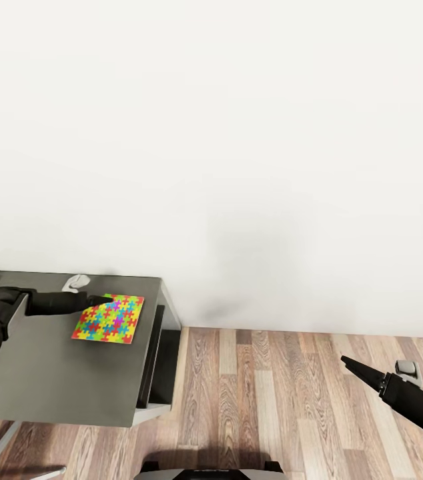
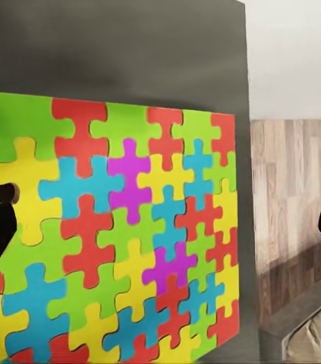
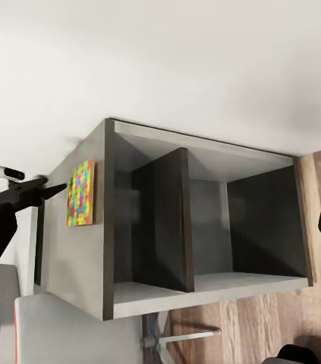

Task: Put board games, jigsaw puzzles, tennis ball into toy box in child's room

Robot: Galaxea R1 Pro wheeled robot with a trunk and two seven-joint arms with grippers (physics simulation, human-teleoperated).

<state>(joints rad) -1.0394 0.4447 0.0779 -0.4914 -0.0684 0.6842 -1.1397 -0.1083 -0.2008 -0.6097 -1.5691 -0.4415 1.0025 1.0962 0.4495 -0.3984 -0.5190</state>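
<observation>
The left gripper (image 1: 101, 300) is reaching over the jigsaw puzzle (image 1: 109, 318), its dark fingertips lying at the puzzle's far edge on the side nearest the arm; in the left wrist view the two fingers are showing as dark shapes at either side of the frame with the puzzle (image 2: 114, 235) spread wide between them, so the gripper is standing well apart, and whether a tip is actually touching the puzzle cannot be told. The puzzle is lying flat on the dark grey counter (image 1: 58, 373), toward its far right corner, at about 8 o'clock in the head view. The left arm is stretching almost level from the left edge of the picture toward 3 o'clock, black at the forearm and pale grey nearer the shoulder, which is being cut off by the frame. A small pale object (image 1: 75, 283) behind the forearm is too blurred to name. The right gripper (image 1: 358, 370) is hanging over the wooden floor (image 1: 258, 400) at about 4 o'clock, well apart from the counter, pointing toward 10 o'clock; its fingers are appearing as one dark wedge, so their spread cannot be told there. The right wrist view is looking at the counter's open side, with dark compartments (image 3: 206, 220), the puzzle (image 3: 80, 192) on top and the left gripper (image 3: 54, 189) beside it.
</observation>
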